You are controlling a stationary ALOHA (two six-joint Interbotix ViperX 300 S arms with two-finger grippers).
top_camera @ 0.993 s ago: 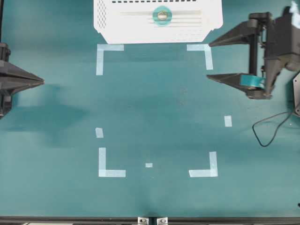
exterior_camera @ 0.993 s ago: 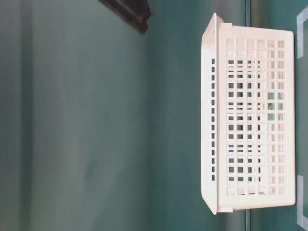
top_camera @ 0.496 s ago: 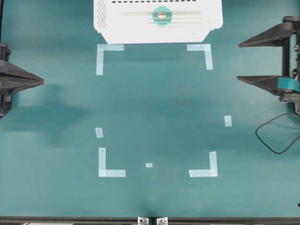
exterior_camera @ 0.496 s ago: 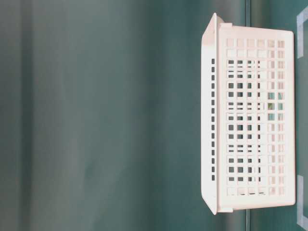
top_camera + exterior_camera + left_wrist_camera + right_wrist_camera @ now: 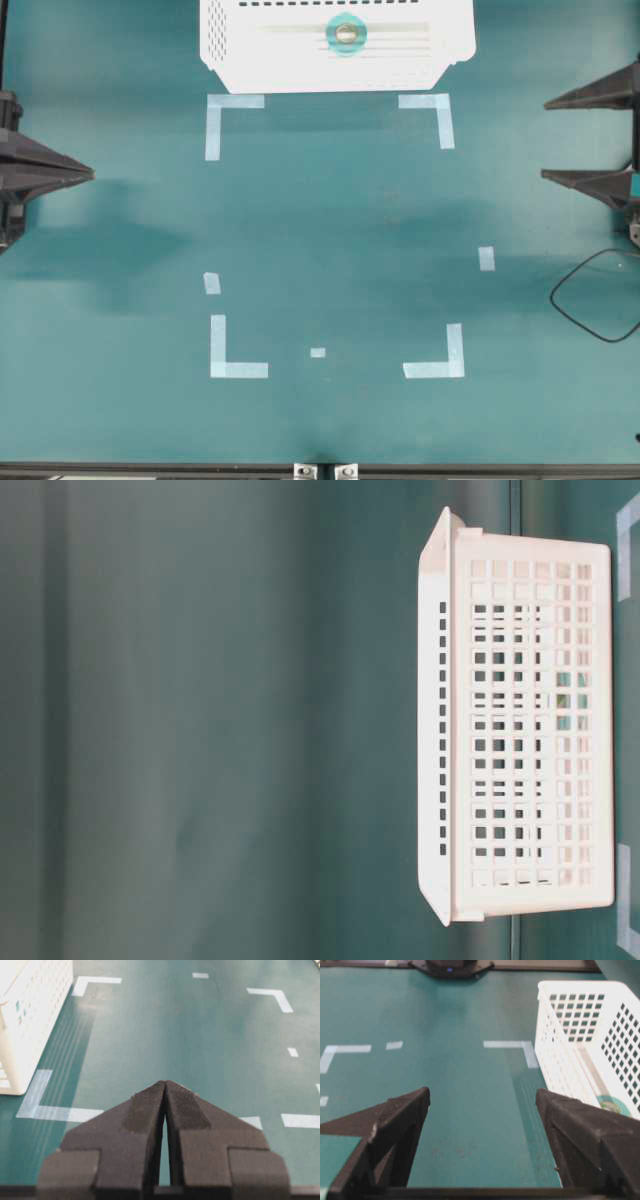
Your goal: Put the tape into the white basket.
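Observation:
The teal tape (image 5: 346, 34) lies flat on the ribbed bottom of the white basket (image 5: 230, 62) at the table's far middle. In the right wrist view the tape (image 5: 612, 1106) shows through the open top of the basket (image 5: 580, 1035). My right gripper (image 5: 546, 140) hovers at the right edge, well away from the basket, open and empty (image 5: 482, 1092). At the left edge my left gripper (image 5: 90, 175) is shut on nothing, its pads pressed together (image 5: 165, 1082). The basket (image 5: 35, 1010) stands far to its right.
Pale-blue corner marks (image 5: 235, 102) (image 5: 435, 366) and small strips (image 5: 486, 258) frame the middle of the green table. A black cable (image 5: 590, 300) loops near the right edge. The basket (image 5: 520, 740) stands at the right of the table-level view.
My right gripper has drawn back to the right, still open, and has left the table-level view. The tape stays in the basket. The left arm has not moved.

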